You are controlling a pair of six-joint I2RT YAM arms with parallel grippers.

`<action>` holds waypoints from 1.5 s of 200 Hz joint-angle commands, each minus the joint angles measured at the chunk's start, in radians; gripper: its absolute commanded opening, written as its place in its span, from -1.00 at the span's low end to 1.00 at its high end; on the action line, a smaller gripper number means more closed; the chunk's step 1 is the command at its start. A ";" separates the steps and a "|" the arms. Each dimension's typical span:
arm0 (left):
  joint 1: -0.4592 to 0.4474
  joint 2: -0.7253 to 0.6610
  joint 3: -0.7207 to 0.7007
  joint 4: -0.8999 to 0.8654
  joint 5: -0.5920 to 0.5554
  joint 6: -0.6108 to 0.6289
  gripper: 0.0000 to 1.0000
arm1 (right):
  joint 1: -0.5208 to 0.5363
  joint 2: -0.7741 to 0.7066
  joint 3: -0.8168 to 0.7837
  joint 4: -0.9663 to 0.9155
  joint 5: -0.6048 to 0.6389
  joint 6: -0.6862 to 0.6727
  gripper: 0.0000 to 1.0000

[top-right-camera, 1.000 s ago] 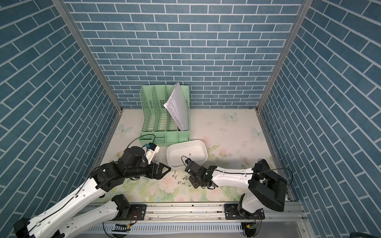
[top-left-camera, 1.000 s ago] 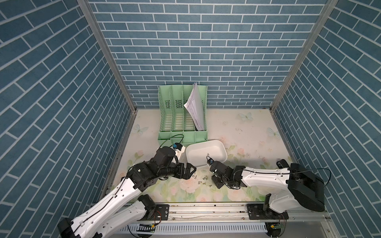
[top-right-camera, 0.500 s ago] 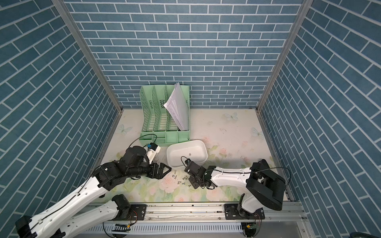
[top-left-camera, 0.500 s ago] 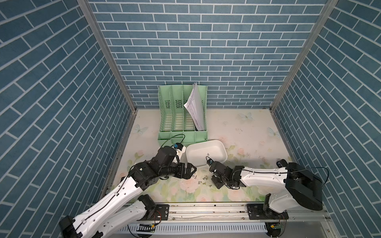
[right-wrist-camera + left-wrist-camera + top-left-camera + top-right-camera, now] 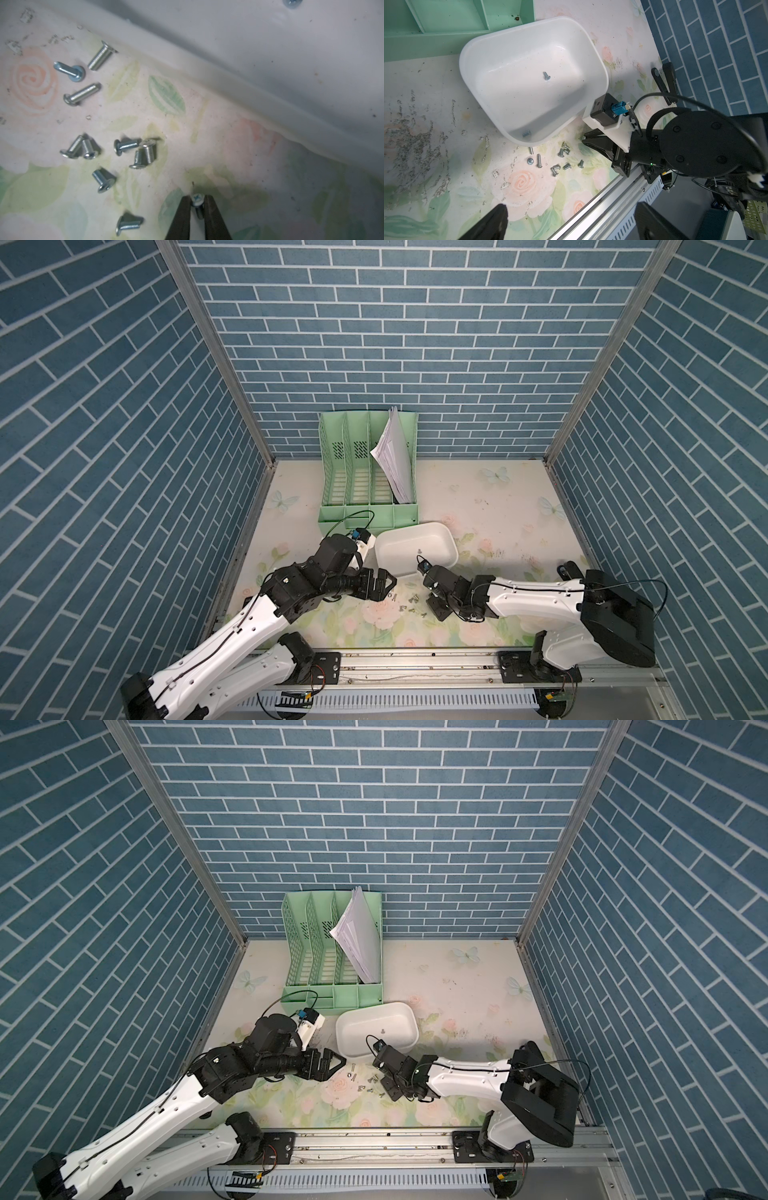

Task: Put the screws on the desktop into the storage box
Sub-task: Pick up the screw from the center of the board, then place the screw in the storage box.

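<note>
we find the right gripper (image 5: 197, 202) closed on one screw (image 5: 200, 212) by its shaft, the left gripper (image 5: 388, 588) wide open, the other screws (image 5: 126, 145) loose on the desktop (image 5: 207, 135) beside the storage box (image 5: 600, 68), and we judge them light, rigid, slick, best pinched across the shaft.

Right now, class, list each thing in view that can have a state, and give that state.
storage box: upright, open, two screws inside.
loose screws: lying on the desktop beside the box.
left gripper: open, empty.
right gripper: shut on one screw.
file organiser: upright, papers leaning in an end slot.
</note>
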 commanded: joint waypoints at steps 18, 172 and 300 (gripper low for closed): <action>0.006 0.015 -0.007 0.016 -0.010 0.020 1.00 | 0.004 -0.071 -0.016 -0.061 0.034 0.027 -0.69; 0.006 0.039 -0.030 0.044 -0.021 0.024 1.00 | -0.141 -0.244 0.135 -0.169 0.072 -0.072 -0.70; 0.005 0.027 -0.033 0.035 -0.035 0.016 1.00 | -0.260 -0.006 0.302 -0.013 -0.045 -0.195 -0.65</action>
